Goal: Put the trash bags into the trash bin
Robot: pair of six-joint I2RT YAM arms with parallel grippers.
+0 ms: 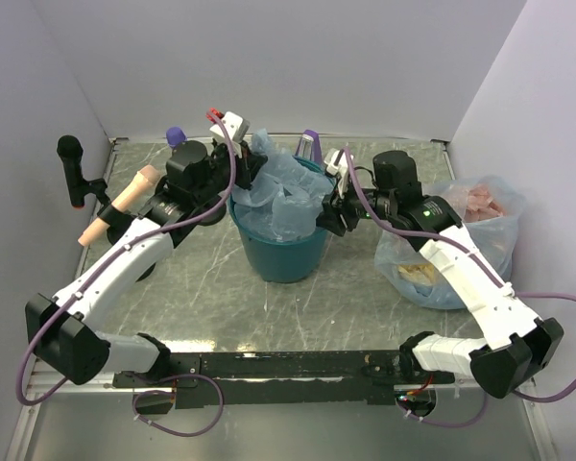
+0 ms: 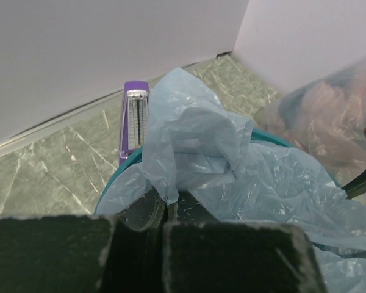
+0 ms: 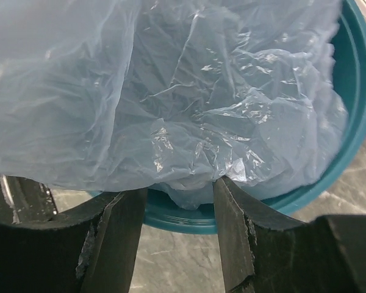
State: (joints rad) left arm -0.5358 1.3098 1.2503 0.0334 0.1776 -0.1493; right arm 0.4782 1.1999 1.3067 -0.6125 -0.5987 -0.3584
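The bag sat bunched in the bin's mouth, spilling over its rim. Left pincer was clamped shut on a fold at the bin's left edge. Right pincer stood parted at the opposite rim, film just above its gap. Light, limp, slippery stuff, I'd judge: pinch a gathered fold, not one layer.

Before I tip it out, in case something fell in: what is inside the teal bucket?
A crumpled pale blue bag fills the bucket and spills over its rim. The bag covers the bottom, so anything beneath it cannot be seen.
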